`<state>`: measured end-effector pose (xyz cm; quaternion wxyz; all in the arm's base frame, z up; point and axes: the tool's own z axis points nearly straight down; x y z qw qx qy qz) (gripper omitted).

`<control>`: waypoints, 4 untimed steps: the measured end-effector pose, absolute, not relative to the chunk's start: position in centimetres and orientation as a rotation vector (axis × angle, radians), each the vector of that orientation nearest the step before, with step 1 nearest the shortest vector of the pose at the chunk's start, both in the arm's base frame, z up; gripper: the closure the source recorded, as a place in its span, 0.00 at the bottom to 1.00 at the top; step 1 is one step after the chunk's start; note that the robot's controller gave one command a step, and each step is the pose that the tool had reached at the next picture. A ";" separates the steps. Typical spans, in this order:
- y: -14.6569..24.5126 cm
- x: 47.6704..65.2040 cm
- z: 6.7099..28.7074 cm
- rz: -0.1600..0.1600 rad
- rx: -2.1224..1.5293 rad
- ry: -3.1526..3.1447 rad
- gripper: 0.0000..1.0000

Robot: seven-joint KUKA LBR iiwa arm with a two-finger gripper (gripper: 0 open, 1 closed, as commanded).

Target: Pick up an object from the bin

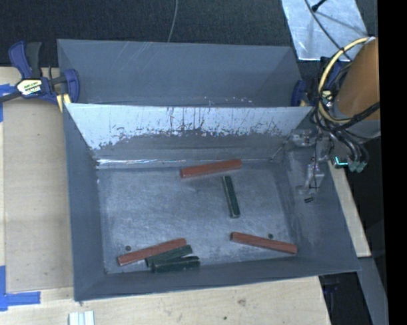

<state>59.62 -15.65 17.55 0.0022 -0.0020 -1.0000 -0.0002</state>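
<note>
- The grey bin (85, 196) carries everything. Its sloped walls probably tip loose pieces down onto the flat floor.
- My claw (315, 178) hangs over the bin's right wall, apart from every piece. I cannot tell how far open it is, and nothing shows in its grip.
- One red-brown bar (263, 243) lies by the near right corner, closest to me and likely the easiest pick.
- A second red-brown bar (210, 169) lies along the far edge, and a third red-brown bar (152, 252) lies by the near left corner.
- A lone green bar (231, 196) lies mid-floor, and a green pair (172, 261) lies tight against the third red-brown bar.
</note>
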 end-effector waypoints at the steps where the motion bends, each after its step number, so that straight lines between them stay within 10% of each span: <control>1: -15.6 59.8 18.1 0.002 -0.002 -3.146 0.00; 2: -12.2 52.0 8.9 -0.003 -0.105 -3.134 0.00; 4: -8.5 53.6 11.2 0.001 -0.451 -3.111 0.00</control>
